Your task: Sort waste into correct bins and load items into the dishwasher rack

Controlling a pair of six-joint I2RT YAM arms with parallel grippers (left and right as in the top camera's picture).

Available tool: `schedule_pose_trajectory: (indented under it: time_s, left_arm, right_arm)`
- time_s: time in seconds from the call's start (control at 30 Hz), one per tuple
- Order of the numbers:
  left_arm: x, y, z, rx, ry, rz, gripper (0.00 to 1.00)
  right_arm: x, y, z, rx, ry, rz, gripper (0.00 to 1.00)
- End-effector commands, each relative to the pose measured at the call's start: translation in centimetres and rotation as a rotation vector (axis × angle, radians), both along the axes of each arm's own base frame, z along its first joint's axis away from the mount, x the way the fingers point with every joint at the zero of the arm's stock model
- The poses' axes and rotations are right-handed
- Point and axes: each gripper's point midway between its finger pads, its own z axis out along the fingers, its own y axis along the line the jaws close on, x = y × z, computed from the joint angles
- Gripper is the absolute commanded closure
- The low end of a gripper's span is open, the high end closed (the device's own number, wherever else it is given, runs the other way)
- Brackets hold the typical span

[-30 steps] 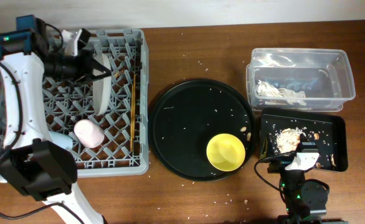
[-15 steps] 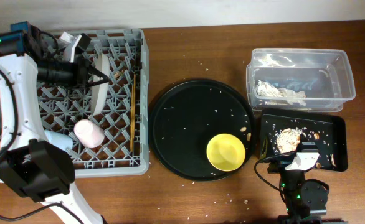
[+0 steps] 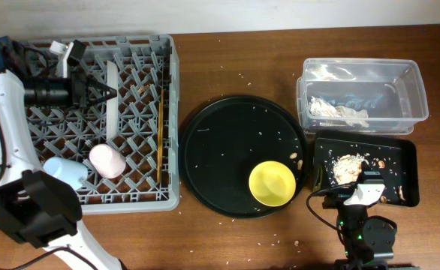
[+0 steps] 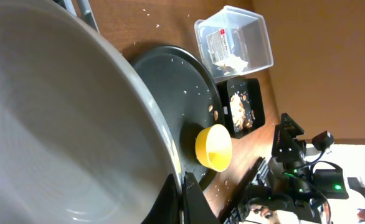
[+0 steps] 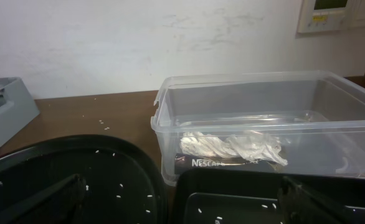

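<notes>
The napkin (image 3: pixel 340 111) is in the clear tub (image 3: pixel 419 90), the food scraps (image 3: pixel 346 163) are in the black tray (image 3: pixel 408 161), and the pink cup (image 3: pixel 106 160), blue cup (image 3: pixel 62 171) and chopsticks (image 3: pixel 160 127) lie in the rack (image 3: pixel 171 112). I think only the yellow bowl (image 3: pixel 272 182) on the round tray (image 3: pixel 220 150) is left. The left pincer (image 3: pixel 109 94) is clamped on the plate (image 3: pixel 112 112), which stands on its edge in the rack, running back to front with its faces turned left and right, and the right pincer (image 5: pixel 182 196) rests with its fingers wide apart.

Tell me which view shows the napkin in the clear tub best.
Right wrist: the crumpled napkin sits close, seen through the clear tub wall, with the wrapper legible. Overhead shows it small from above; left wrist only as a distant white patch.
</notes>
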Motion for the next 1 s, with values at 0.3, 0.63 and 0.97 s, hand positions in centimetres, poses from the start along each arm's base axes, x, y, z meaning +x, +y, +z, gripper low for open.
schedule_pose_trajectory:
  time_s: [0.3, 0.63, 0.97]
  left_arm:
    - [-1.1, -0.9, -3.7, -0.089, 0.094, -0.003, 0.59]
    - [-1.1, 2.1, -5.1, 0.172, 0.245, 0.172, 0.59]
    - [1.1, 16.5, -9.4, 0.504, 0.392, 0.768, 0.37]
  right_arm:
    - [0.0, 0.0, -0.3, 0.003, 0.004, -0.001, 0.02]
    - [0.0, 0.0, -0.3, 0.003, 0.004, -0.001, 0.01]
    - [0.0, 0.0, -0.3, 0.003, 0.004, -0.001, 0.01]
